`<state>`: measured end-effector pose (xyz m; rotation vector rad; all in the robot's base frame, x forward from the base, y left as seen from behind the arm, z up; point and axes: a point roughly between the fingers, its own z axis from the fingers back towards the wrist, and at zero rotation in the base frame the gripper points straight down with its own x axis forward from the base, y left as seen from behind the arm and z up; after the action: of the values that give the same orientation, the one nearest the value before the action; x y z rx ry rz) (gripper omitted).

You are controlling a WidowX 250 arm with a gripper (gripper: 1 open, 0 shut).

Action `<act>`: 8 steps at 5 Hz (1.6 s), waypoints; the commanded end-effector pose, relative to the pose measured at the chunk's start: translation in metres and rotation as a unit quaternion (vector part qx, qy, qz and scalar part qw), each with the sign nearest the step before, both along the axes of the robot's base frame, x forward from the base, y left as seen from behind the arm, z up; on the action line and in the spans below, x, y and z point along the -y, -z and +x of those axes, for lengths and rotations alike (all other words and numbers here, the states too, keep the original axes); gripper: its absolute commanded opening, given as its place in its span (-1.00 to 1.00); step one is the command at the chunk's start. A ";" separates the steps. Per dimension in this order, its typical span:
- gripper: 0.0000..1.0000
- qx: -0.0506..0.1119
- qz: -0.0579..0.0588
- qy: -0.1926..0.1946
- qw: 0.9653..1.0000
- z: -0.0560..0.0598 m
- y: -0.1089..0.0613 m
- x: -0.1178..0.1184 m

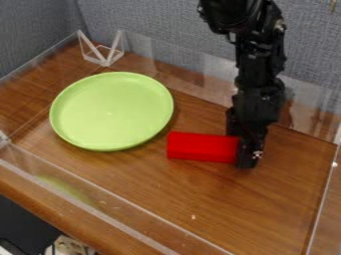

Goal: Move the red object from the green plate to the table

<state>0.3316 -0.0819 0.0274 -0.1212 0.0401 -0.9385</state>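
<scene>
The red object (201, 147) lies on the table (147, 189), just off the right rim of the green plate (112, 110), which holds nothing. My gripper (248, 151) comes down from the black arm at the red object's right end. Its dark fingers (252, 154) sit against that end and look closed on it. The contact itself is partly hidden by the fingers.
A small white wire stand (102, 46) sits in the back left corner. Clear acrylic walls (160, 231) edge the table along the front, left and right. A grey backdrop stands behind.
</scene>
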 end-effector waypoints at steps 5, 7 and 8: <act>-1.00 0.001 -0.001 -0.025 1.000 0.005 0.000 -0.026; -1.00 -0.006 0.002 -0.049 0.999 -0.001 -0.002 -0.035; -1.00 -0.010 0.004 -0.046 0.999 -0.004 -0.002 -0.051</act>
<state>0.3272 -0.0442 0.0218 -0.1372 0.0736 -0.8551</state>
